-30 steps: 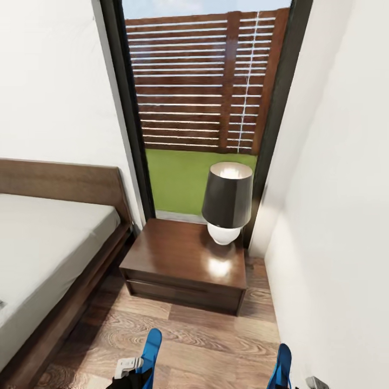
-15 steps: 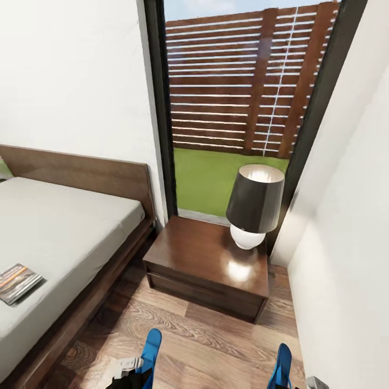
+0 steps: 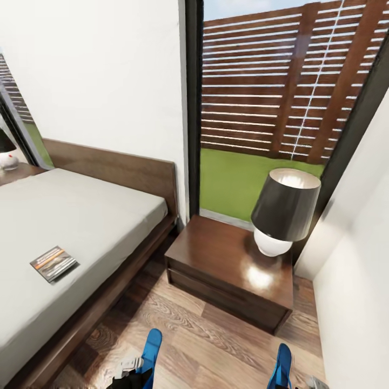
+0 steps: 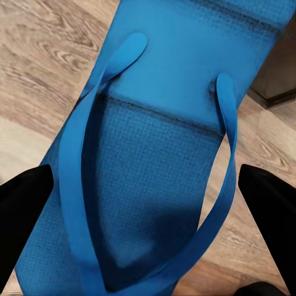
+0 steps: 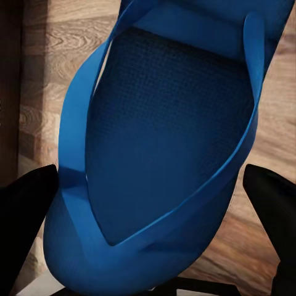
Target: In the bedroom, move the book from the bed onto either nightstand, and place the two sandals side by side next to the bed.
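A blue sandal (image 4: 154, 154) is held between the fingers of the left gripper (image 4: 148, 203), and the second sandal (image 5: 166, 160) is clamped by the right gripper (image 5: 154, 209). The book (image 3: 54, 263) is seen at centre left on the bed (image 3: 81, 216) (mattress bare). The nightstand (image 3: 216, 259) with its lamp (image 3: 283, 213) is framed at centre right.

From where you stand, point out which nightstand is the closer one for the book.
The nightstand under the window, between bed and right wall, carrying the full-view lamp. The other nightstand sits beyond the bed's far side. The book lies on the mattress.
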You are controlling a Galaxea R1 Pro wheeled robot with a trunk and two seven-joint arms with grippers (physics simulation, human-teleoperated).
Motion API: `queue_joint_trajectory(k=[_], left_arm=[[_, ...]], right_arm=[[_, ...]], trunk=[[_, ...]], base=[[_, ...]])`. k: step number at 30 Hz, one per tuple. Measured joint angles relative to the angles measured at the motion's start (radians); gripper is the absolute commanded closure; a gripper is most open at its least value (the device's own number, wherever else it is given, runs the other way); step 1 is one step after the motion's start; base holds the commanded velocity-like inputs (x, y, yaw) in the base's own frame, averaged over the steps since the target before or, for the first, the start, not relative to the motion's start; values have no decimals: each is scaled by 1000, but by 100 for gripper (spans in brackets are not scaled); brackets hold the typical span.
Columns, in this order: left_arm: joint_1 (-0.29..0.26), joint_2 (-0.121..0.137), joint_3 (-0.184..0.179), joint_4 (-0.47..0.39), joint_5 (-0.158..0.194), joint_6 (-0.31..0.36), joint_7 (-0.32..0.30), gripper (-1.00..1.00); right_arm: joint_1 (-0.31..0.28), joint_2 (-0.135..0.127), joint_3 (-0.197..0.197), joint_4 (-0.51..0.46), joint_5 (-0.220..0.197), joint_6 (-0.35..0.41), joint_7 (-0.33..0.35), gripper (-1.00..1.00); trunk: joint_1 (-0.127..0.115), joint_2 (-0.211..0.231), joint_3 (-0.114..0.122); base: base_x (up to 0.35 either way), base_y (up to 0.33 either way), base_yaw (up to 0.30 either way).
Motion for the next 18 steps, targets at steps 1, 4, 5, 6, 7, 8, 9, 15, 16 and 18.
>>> queue_joint_trajectory(k=[1, 4, 5, 6, 7, 8, 9, 15, 16, 18], left_arm=[[0, 0, 0, 0, 0, 0, 0, 100], [0, 0, 0, 0, 0, 0, 0, 100], [0, 0, 0, 0, 0, 0, 0, 100], [0, 0, 0, 0, 0, 0, 0, 100], [0, 0, 0, 0, 0, 0, 0, 100], [0, 0, 0, 0, 0, 0, 0, 100], [0, 0, 0, 0, 0, 0, 0, 100], [0, 0, 0, 0, 0, 0, 0, 100], [0, 0, 0, 0, 0, 0, 0, 100], [0, 0, 0, 0, 0, 0, 0, 100]], right_arm=[[0, 0, 0, 0, 0, 0, 0, 100], [0, 0, 0, 0, 0, 0, 0, 100], [0, 0, 0, 0, 0, 0, 0, 100], [0, 0, 0, 0, 0, 0, 0, 100], [0, 0, 0, 0, 0, 0, 0, 100], [0, 0, 0, 0, 0, -1, 0, 100], [0, 0, 0, 0, 0, 0, 0, 100], [0, 0, 0, 0, 0, 0, 0, 100], [0, 0, 0, 0, 0, 0, 0, 100], [0, 0, 0, 0, 0, 0, 0, 100]], trunk=[[0, 0, 0], [0, 0, 0], [0, 0, 0], [0, 0, 0], [0, 0, 0], [0, 0, 0], [0, 0, 0], [0, 0, 0], [0, 0, 0], [0, 0, 0]], base=[[0, 0, 293], [0, 0, 293], [0, 0, 293], [0, 0, 293], [0, 0, 293], [0, 0, 293], [0, 0, 293], [0, 0, 293], [0, 0, 293], [0, 0, 293]])
